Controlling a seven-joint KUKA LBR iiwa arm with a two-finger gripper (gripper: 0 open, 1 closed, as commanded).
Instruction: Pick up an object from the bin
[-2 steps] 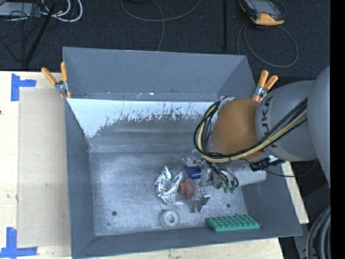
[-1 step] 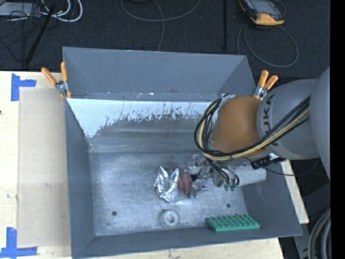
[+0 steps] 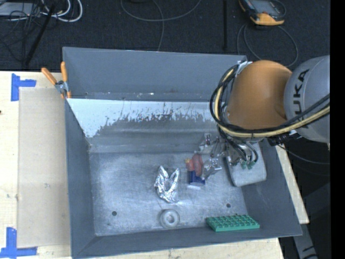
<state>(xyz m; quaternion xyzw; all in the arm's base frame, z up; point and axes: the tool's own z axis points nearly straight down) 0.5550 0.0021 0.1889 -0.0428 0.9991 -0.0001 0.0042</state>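
Hovering at the pink-and-blue thing (image 3: 195,171) right of the crumpled foil (image 3: 167,184), the gripper (image 3: 208,164) looks mid-grab I reckon; can't tell if it's open. Next up: a clean lift.

This is a robotics lab or test cell rather than a home. A silver industrial robot arm (image 3: 315,90) lettered KUKA comes in from the right of the frame. Its wrist sits under a rounded orange cover (image 3: 259,93) ringed by black and yellow cables (image 3: 218,99), above a scuffed grey metal bin (image 3: 78,161) at the centre. Across the top of the frame, dark carpet (image 3: 188,28) carries white cords (image 3: 70,4) at upper left and an orange-and-black handheld device (image 3: 262,11) on a thin lead at upper right.
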